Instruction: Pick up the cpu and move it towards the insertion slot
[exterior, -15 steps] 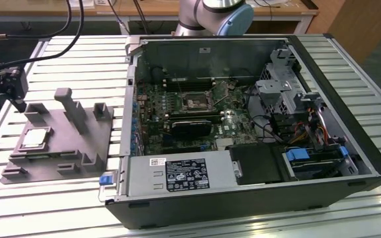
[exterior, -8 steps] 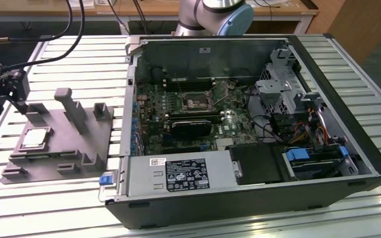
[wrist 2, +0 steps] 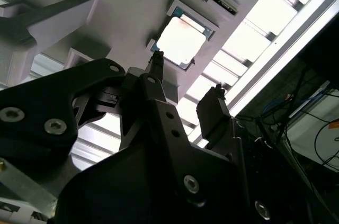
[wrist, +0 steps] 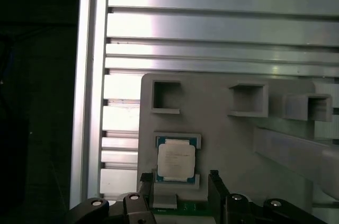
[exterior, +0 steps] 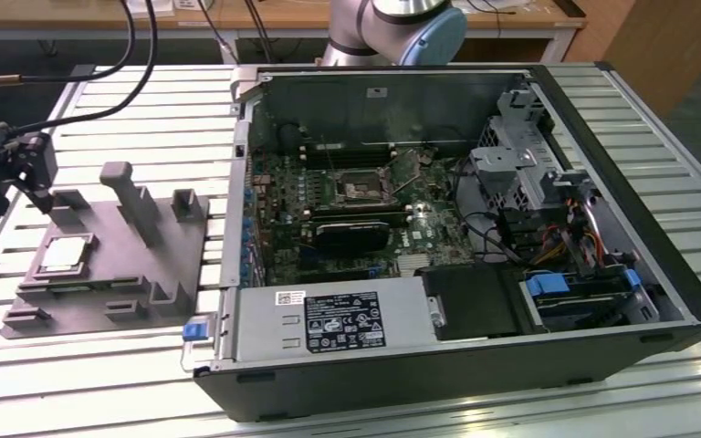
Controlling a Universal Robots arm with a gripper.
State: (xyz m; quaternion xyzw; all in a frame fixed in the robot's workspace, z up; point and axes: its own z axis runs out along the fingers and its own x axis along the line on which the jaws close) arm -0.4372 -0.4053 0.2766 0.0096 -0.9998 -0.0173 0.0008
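The cpu is a flat silvery square lying in a recess of the grey stepped fixture block, at the exterior view's left. It also shows in both wrist views as the cpu. My gripper hangs above the fixture's far left corner, apart from the chip. Its two black fingers stand open in both wrist views, gripper, with nothing between them. The insertion slot is a square socket on the motherboard inside the opened computer case.
The computer case lies on its side on the slatted aluminium table, with a power supply, cables and a drive cage inside. Upright posts rise from the fixture near the gripper. Black cables hang at the exterior view's upper left.
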